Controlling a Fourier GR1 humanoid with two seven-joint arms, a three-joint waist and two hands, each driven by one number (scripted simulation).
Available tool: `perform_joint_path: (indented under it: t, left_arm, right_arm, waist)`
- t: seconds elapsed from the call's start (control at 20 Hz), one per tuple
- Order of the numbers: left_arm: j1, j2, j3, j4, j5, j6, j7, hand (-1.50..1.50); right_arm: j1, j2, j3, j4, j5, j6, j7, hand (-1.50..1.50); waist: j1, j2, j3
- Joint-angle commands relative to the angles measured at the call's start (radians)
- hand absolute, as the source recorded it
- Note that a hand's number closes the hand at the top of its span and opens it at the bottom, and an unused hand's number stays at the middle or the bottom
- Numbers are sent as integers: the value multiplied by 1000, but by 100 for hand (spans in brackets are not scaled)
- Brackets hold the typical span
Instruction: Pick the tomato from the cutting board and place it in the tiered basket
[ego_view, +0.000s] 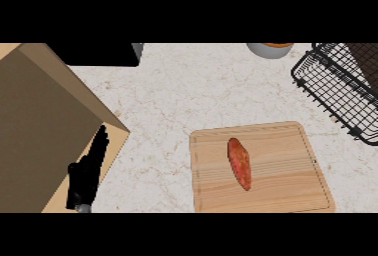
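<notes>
While the tomato (239, 163) lies untouched on the cutting board (288, 175), you should bring a hand in from above and close across its narrow width before lifting toward the tiered basket (336, 85) at the counter's (207, 90) far right. The left hand (87, 175) rests at lower left, fingers straight, holding nothing; no right hand shows.

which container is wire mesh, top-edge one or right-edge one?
The tiered basket at the right edge: black open wire grid. The cup at the top edge is solid grey.

Red tomato (239, 163), pale wooden cutting board (288, 190), black wire basket (332, 85).
</notes>
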Motion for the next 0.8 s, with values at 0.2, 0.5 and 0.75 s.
perform_joint_path:
  t: [0.2, 0.5, 0.75]
  left_arm:
    - [51, -6, -1, -25, -3, -1, 36, 0]
    - [-31, -15, 14, 68, -17, 3, 4, 0]
    - [-11, -26, -8, 15, -21, 5, 51, 0]
  right_arm:
    - [-92, 71, 28, 296, 97, -160, -92, 150]
    - [-145, 157, -98, 399, -33, -254, -154, 150]
    - [-169, 167, -216, 517, -145, -316, -314, -150]
  waist:
    - [-3, 3, -3]
    - [-11, 6, -3]
    - [3, 10, -1]
